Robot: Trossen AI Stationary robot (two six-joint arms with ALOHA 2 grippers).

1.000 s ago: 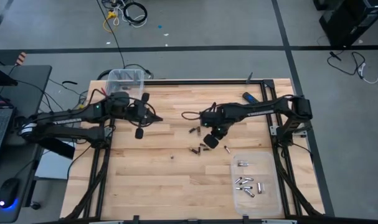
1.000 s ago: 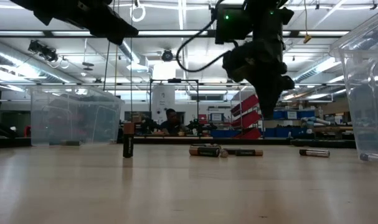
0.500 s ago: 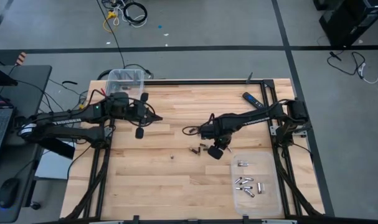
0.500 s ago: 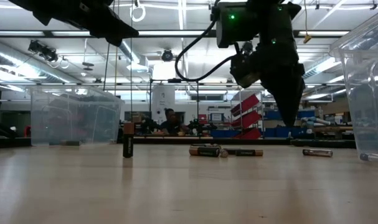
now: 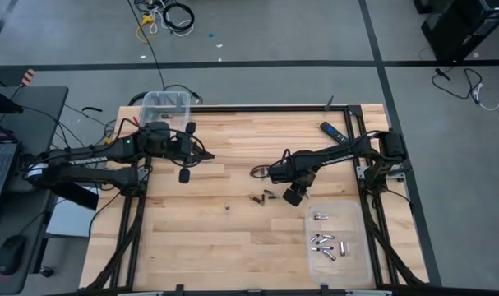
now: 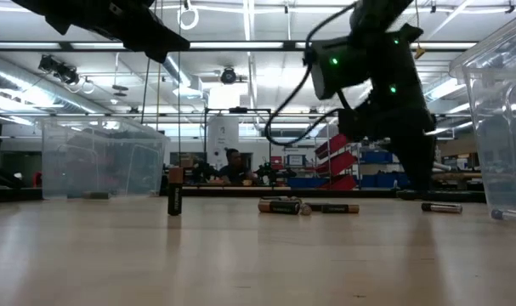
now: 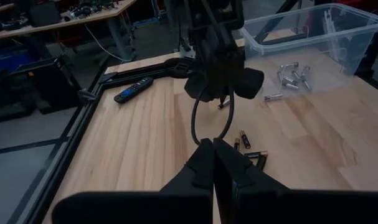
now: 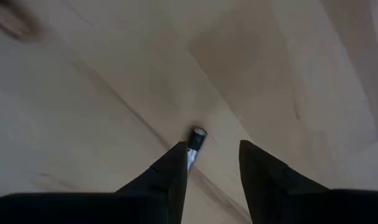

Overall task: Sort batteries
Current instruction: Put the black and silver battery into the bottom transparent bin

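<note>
My right gripper (image 8: 213, 149) points down, open, just above the table near its middle (image 5: 294, 196). A small dark battery (image 8: 194, 140) lies on the wood close to the inner side of one finger; whether they touch I cannot tell. In the low view this battery (image 6: 442, 206) lies under the gripper (image 6: 419, 180). More batteries lie to its left (image 5: 262, 197), and one stands upright (image 6: 175, 199). Several silvery batteries (image 5: 325, 242) lie in a clear tray (image 5: 356, 259). My left gripper (image 7: 212, 152) is shut and empty, raised over the table's left half (image 5: 206, 154).
A clear bin (image 5: 167, 105) stands at the far left corner. A black-and-blue remote (image 5: 331, 131) lies near the far right edge. One tiny battery (image 5: 227, 207) lies alone toward the near side. Bare wood stretches along the near left.
My right gripper has gone down and toward the table's right and near edges, tipping until it points straight down over the lone battery on the right. Its fingers have parted from a shut point. My left arm has kept still.
</note>
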